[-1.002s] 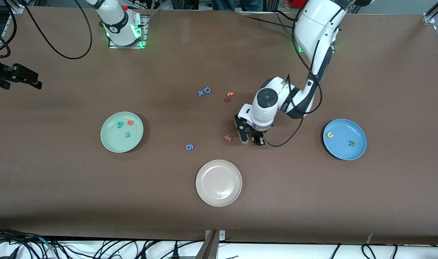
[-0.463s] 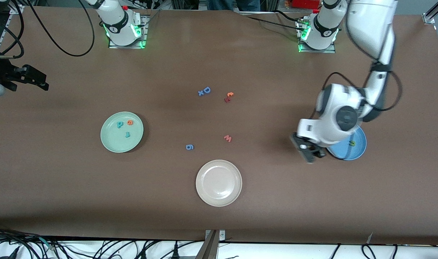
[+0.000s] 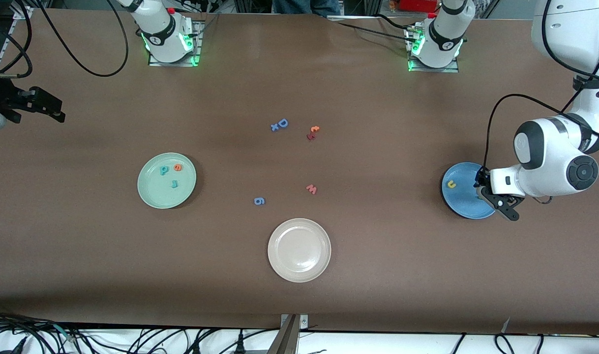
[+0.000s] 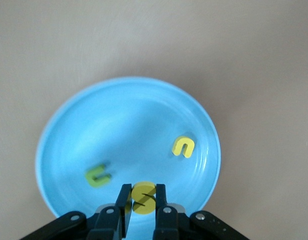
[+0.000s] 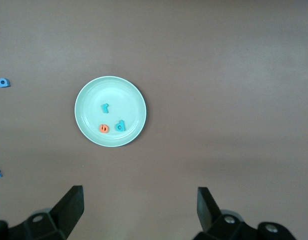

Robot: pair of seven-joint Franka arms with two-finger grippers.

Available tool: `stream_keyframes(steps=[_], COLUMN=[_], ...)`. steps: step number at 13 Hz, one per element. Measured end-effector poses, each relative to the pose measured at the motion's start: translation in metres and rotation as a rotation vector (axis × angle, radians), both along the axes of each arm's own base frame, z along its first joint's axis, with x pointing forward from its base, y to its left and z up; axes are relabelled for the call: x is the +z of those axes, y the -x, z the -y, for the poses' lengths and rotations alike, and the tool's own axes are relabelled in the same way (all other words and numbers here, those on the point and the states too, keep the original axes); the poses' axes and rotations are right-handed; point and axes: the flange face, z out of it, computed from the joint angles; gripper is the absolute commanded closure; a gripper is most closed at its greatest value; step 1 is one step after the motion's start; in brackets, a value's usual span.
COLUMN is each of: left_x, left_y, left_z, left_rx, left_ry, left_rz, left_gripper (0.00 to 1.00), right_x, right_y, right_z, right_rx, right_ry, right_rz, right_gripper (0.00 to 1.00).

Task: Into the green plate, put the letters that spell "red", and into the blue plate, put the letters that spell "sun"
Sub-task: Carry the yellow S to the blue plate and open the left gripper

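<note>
Left gripper (image 4: 142, 200), carried over blue plate (image 4: 83, 125), yellow "s" (image 4: 142, 196) upright.

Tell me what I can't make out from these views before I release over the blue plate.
- Front view: the yellow "s" and dark green "n" are hidden by the left gripper over the blue plate.
- Left wrist view: whether the "s" has touched the plate.
- Front view: the right arm, cut off at the edge.
- Front view: the small reddish pieces, too small to read.
</note>
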Motion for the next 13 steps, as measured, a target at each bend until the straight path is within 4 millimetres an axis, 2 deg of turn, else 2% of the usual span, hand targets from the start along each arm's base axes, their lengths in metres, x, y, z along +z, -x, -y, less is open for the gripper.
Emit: stream_keyframes(steps=[2, 4, 9, 10, 11, 12, 13], left_x=[-0.012, -0.022, -0.03, -0.03, -0.03, -0.03, -0.029], left_y=[0.007, 0.01, 0.007, 0.007, 0.007, 0.007, 0.006], left_z=[0.013, 0.021, 0.019, 0.019, 0.019, 0.019, 0.019], left_rx=[0.207, 0.315, 0.409, 0.41, 0.411, 0.411, 0.411], left_ry=[-0.051, -0.085, -0.115, -0.115, -0.115, -0.115, -0.115], left_rz=[-0.041, -0.059, -0.045, -0.045, -0.044, -0.043, -0.039], left_gripper=[0.96, 0.96, 0.95, 0.78, 0.21, 0.0, 0.0], right_x=[0.0, 0.0, 0.002, 0.002, 0.002, 0.002, 0.002], right_y=[0.0, 0.0, 0.0, 0.0, 0.0, -0.001, -0.001], right_z=[-0.002, -0.003, -0.012, -0.013, -0.014, -0.016, -0.018], right_rx=[0.003, 0.006, 0.025, 0.025, 0.028, 0.031, 0.035], right_ry=[0.0, 0.0, 0.009, 0.01, 0.01, 0.01, 0.011], right_rz=[0.001, 0.001, 0.004, 0.004, 0.004, 0.004, 0.004], right_gripper=[0.0, 0.0, 0.0, 0.0, 0.0, 0.0, 0.0])
